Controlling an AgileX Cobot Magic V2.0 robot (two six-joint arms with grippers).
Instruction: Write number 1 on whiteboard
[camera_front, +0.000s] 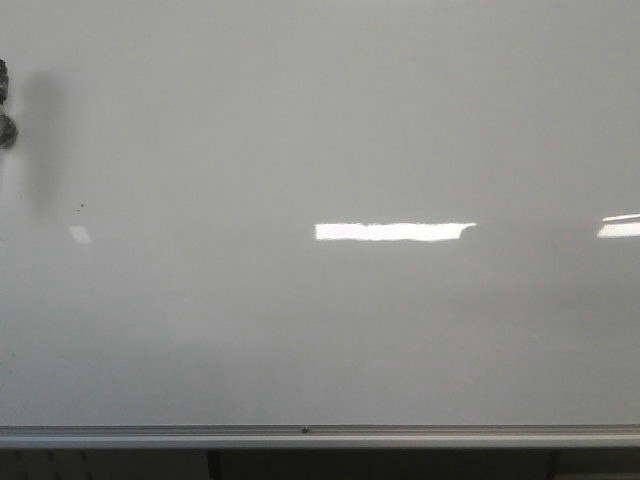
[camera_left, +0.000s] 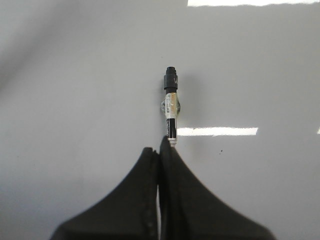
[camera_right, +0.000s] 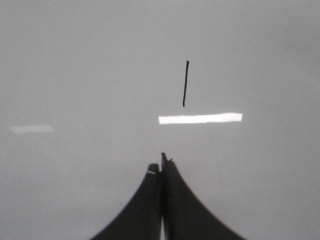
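The whiteboard (camera_front: 320, 120) is glossy pale grey-white and fills the front view, with a silver rail (camera_front: 320, 436) along its lower edge. My left gripper (camera_left: 159, 148) is shut and empty in front of a marker (camera_left: 171, 112) on the board, a slim white and black pen that stands upright past the fingertips with its black end (camera_left: 171, 79) up. My right gripper (camera_right: 161, 162) is shut and empty in front of the board (camera_right: 75, 60). A short black upright stroke (camera_right: 185, 83) shows on the board in the right wrist view, beyond the fingertips. That stroke does not show in the front view.
A dark shape (camera_front: 5, 110) with a soft shadow beside it sits at the far left edge of the front view. A tiny dark speck (camera_front: 80, 207) is near it. Bright light reflections (camera_front: 392, 231) lie across the board.
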